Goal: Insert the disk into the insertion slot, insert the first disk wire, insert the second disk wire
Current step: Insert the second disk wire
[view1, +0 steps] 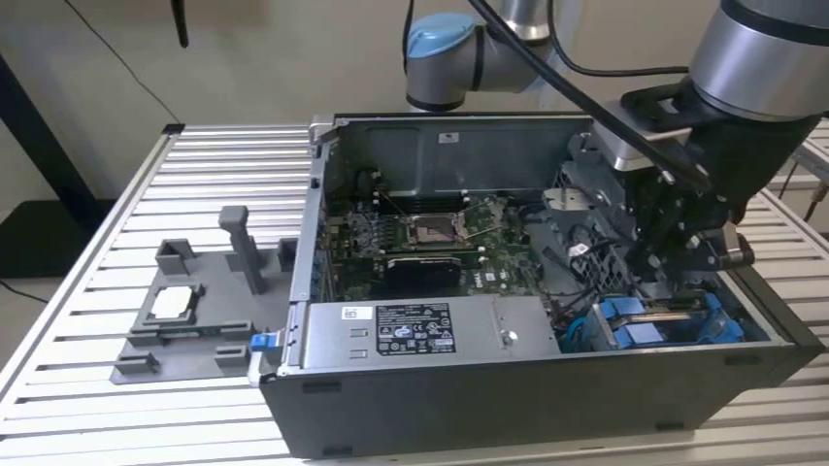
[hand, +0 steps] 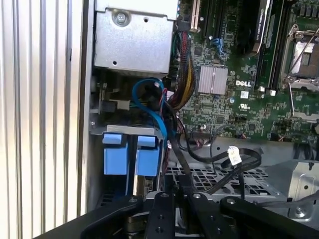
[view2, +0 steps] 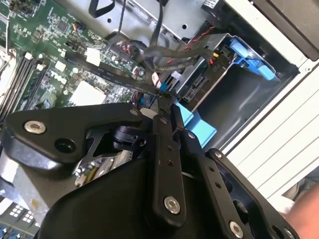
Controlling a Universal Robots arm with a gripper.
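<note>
Black gripper [view2: 167, 107] parts sit closest in the second wrist view, and its two thin fingers [view2: 162, 149] are pressed together on a dark wire [view2: 114, 74] that runs across the green motherboard [view2: 45, 55]. Just past the fingertips sits the disk [view2: 202, 82], with its bright blue carrier frame [view2: 251, 59] inside the open computer case [view1: 518, 403].

The first wrist view shows things the other does not: a grey power-supply box [hand: 134, 42], a blue wire [hand: 152, 107] curling beside it, and two blue tabs [hand: 127, 157] of the disk frame.

From the exterior view, the arm [view1: 764, 58] reaches down into the case toward the exterior view's right. A grey fixture [view1: 194, 311] lies on the ribbed table [view1: 78, 291], well apart from it.
</note>
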